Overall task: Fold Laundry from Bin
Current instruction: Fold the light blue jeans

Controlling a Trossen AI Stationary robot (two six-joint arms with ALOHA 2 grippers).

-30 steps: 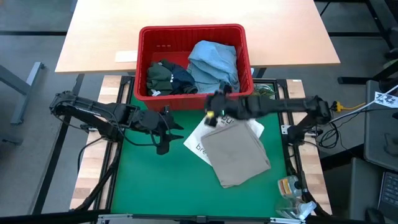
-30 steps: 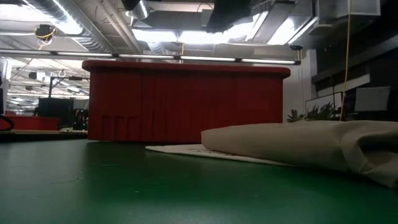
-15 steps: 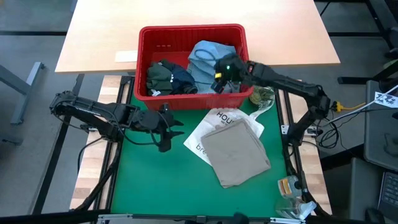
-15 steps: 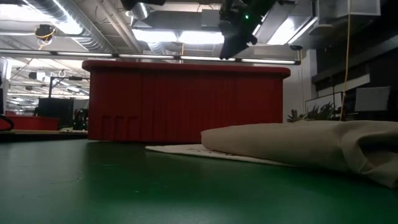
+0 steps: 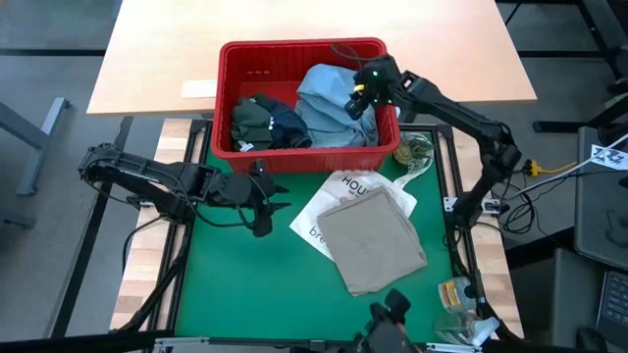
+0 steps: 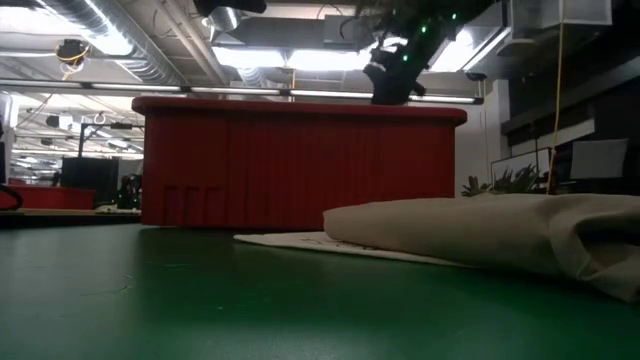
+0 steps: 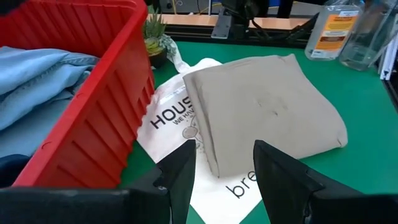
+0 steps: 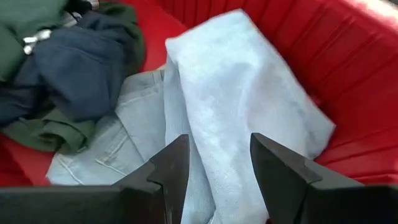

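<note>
The red bin (image 5: 304, 46) stands at the far middle of the table. In it lie a light blue shirt (image 5: 329, 98), a dark olive-green garment (image 5: 253, 116) and a navy one (image 5: 287, 126). A folded beige garment (image 5: 375, 243) rests on a white tote bag (image 5: 329, 211) on the green mat. My right gripper (image 8: 217, 168) hangs open over the bin's right part, above the light blue shirt (image 8: 242, 93), touching nothing. My left gripper (image 7: 224, 168) is open above the mat's left side, near the bin's near wall, facing the beige garment (image 7: 267, 112).
A small potted plant (image 5: 414, 149) stands by the bin's near right corner. Bottles (image 5: 456, 294) sit at the mat's near right corner. A paper sheet (image 5: 199, 89) lies on the wooden table left of the bin. Green mat lies bare to the left of the tote bag.
My right gripper has swung from above the tote bag, just in front of the bin's near wall, toward the table's far right. It now hangs over the light blue shirt inside the bin and has stayed open. The laundry has not moved.
</note>
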